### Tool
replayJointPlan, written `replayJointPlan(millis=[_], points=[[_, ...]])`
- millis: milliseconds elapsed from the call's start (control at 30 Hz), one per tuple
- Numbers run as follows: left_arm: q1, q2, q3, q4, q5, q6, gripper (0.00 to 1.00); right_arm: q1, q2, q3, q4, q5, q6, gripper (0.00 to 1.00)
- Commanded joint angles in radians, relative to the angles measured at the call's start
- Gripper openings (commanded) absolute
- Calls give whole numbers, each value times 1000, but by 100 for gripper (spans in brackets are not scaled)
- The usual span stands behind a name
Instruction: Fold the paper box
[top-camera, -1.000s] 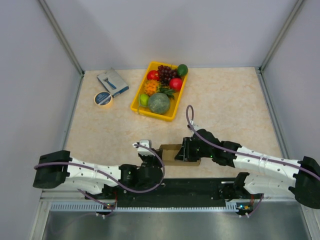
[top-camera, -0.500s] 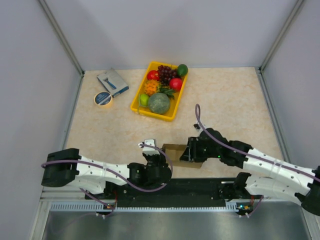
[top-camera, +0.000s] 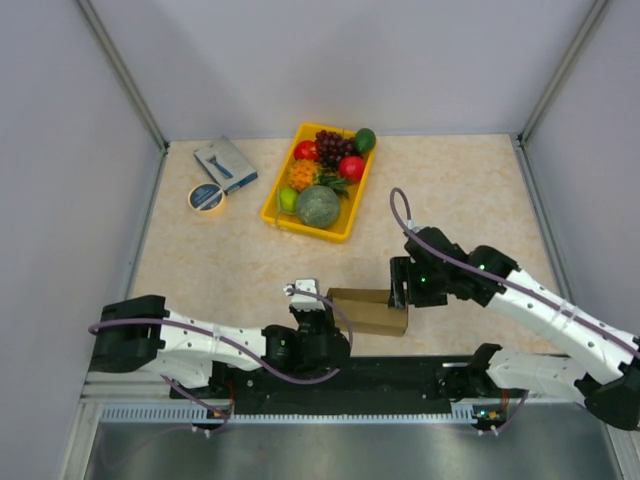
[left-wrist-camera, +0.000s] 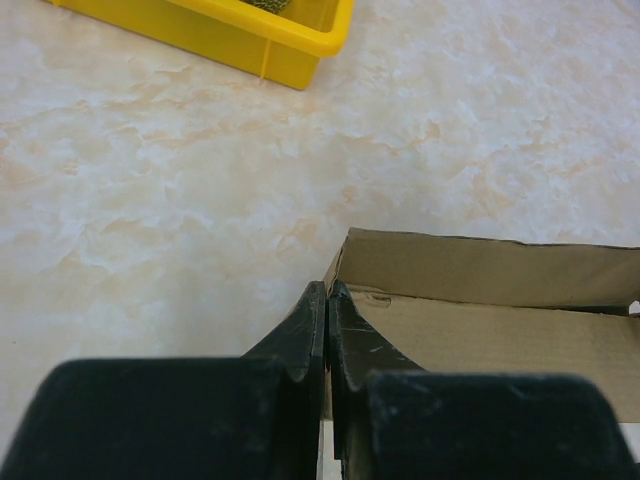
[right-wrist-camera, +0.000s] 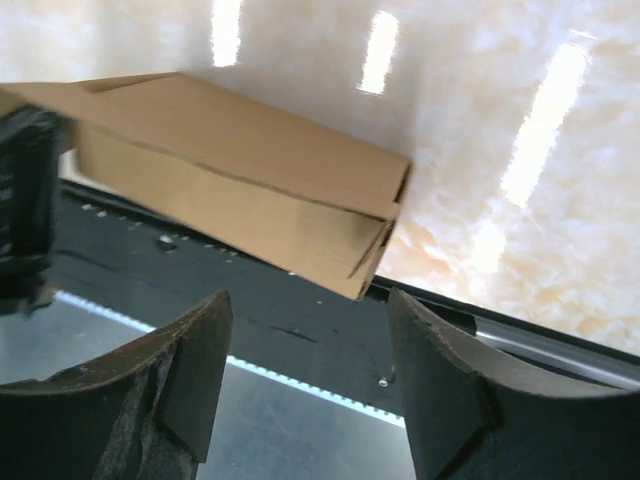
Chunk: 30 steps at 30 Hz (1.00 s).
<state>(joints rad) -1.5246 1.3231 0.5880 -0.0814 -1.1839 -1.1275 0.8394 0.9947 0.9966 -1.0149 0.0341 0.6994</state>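
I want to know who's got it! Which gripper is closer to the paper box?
Left. The left gripper is shut on the paper box at one end; the right gripper hangs open just off the other end, not touching.

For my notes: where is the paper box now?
In the top view, the paper box sits at the table's near edge, between the left gripper and the right gripper.

R gripper (right-wrist-camera: 308, 305): jaws apart, gap betw. fingers free. Paper box (right-wrist-camera: 240, 190) ahead-left of tips, bare tabletop (right-wrist-camera: 480, 150) ahead-right, black base plate (right-wrist-camera: 260, 320) beneath. L gripper (left-wrist-camera: 327, 290): pinched on box's left edge, box blocks its right side. Tabletop open ahead & left, up to yellow fruit tray (left-wrist-camera: 280, 55).
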Motion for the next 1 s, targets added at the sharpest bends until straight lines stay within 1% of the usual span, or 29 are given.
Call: replayJointPlan(millis=[0,67,233,300,333,367,433,467,500,533,600,633,667,767,967], points=[[-17,41,-37,-150,201,-32,0,-8,56,27,-80,78,-14,61],[-17,39,-40,-152,202,-37,0,-6,68,27,-74,108,-17,58],[-20,37,-43,-152,198,-46,0,-8,111,34,-50,164,-34,54],[-20,36,-45,-152,196,-46,0,-8,123,33,-45,176,-44,50],[-22,36,-47,-152,196,-46,0,-10,134,31,-44,181,-49,46],[-22,33,-48,-152,195,-48,0,-10,136,30,-36,179,-54,38],[-23,31,-50,-152,193,-51,0,-8,130,19,-30,178,-57,31],[-25,28,-53,-152,193,-51,0,-10,127,16,-27,178,-57,25],[-25,28,-53,-152,191,-52,0,-10,124,8,-22,175,-58,23],[-26,28,-54,-152,191,-55,0,-10,121,4,-16,167,-55,18],[-26,30,-54,-150,190,-58,0,-8,116,-12,9,135,-52,13],[-26,30,-53,-152,190,-58,0,-8,116,-16,13,122,-49,6],[-26,31,-51,-152,188,-58,0,-8,116,-21,16,118,-49,4],[-26,34,-48,-153,188,-58,0,-8,114,-36,27,107,-37,0],[-28,42,-36,-175,187,-67,0,-10,101,-68,48,109,17,0]])
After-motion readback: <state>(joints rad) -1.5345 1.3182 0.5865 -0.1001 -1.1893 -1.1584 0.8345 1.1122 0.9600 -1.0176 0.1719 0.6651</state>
